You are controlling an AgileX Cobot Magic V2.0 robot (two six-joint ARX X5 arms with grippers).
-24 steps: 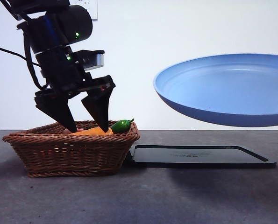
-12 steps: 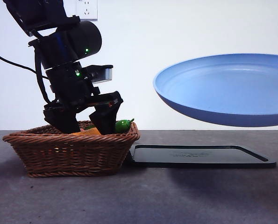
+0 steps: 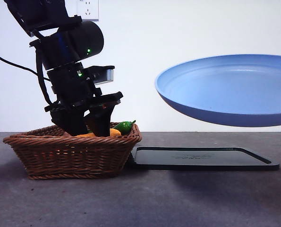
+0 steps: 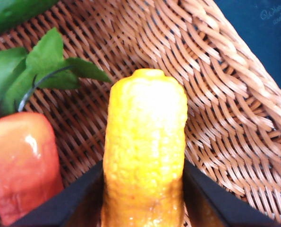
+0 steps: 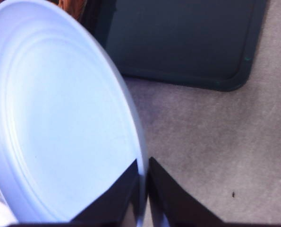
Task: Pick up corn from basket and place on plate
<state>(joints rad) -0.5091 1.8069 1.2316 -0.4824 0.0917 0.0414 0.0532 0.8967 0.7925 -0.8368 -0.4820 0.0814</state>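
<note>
The orange-yellow corn [image 4: 145, 151] lies in the brown wicker basket [image 3: 72, 153] at the left of the table; only a sliver of the corn [image 3: 113, 133] shows over the rim in the front view. My left gripper [image 3: 86, 126] reaches down into the basket, its black jaws shut against both sides of the corn. The light-blue plate [image 3: 230, 90] hangs tilted in the air at the right, above the black tray. My right gripper [image 5: 144, 182] is shut on the plate's rim [image 5: 139, 156].
A green pepper [image 3: 123, 126] and a pinkish-red fruit [image 4: 20, 165] with green leaves [image 4: 48, 64] share the basket beside the corn. A flat black tray [image 3: 201, 158] lies on the grey table right of the basket.
My left gripper has come down into the basket and its jaws have closed from wide open onto the corn. The plate and right gripper have stayed still.
</note>
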